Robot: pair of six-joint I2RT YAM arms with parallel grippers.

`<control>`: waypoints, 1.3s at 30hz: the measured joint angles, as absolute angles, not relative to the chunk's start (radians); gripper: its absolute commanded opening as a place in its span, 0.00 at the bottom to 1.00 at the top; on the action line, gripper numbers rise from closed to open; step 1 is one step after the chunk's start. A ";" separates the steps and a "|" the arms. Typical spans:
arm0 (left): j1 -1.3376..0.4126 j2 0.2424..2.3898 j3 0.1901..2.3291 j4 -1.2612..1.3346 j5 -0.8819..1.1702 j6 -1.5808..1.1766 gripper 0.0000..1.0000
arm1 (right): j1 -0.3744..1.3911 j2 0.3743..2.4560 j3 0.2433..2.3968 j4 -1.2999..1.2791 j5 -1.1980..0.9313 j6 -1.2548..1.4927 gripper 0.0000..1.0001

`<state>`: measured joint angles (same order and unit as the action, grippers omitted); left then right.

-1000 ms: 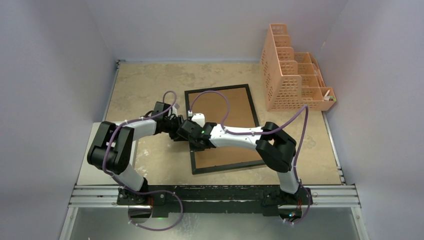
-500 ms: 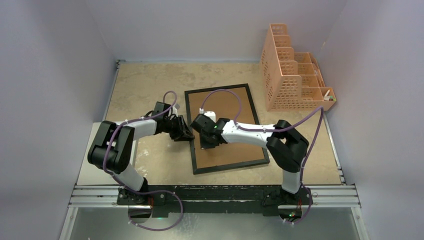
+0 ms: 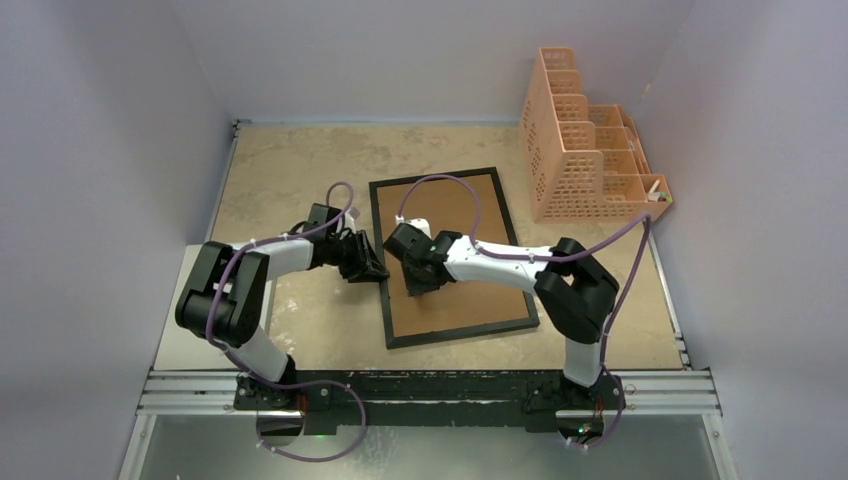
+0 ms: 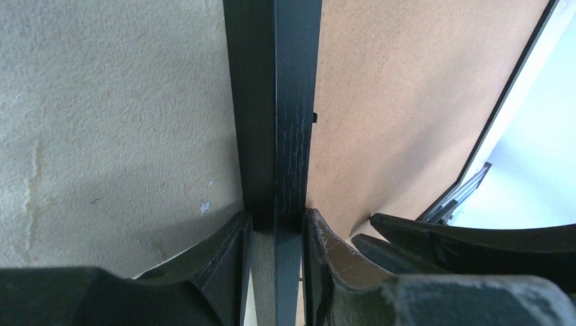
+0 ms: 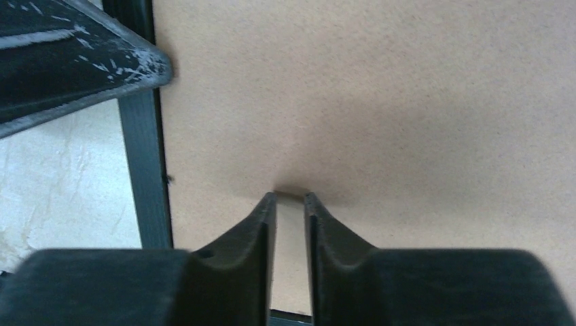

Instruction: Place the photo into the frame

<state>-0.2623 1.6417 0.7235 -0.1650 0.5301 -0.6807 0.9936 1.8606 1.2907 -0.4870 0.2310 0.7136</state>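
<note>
Presently 1 frame [image 3: 470, 312], left claw [image 4: 275, 221] gripping its edge, right claw [image 5: 291, 198] slightly parted.

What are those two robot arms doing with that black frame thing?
They're working on a picture frame that lies on the table with its brown backing board facing up. The left arm has its jaws clamped on the frame's left rail. The right arm reaches over the board, jaws a little apart and pointed down at it, gripping nothing. No photo shows in any view.
</note>
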 measured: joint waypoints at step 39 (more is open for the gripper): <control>-0.259 1.644 0.720 -0.157 0.540 -0.680 0.00 | 1.034 1.950 1.399 -0.489 0.189 0.712 0.59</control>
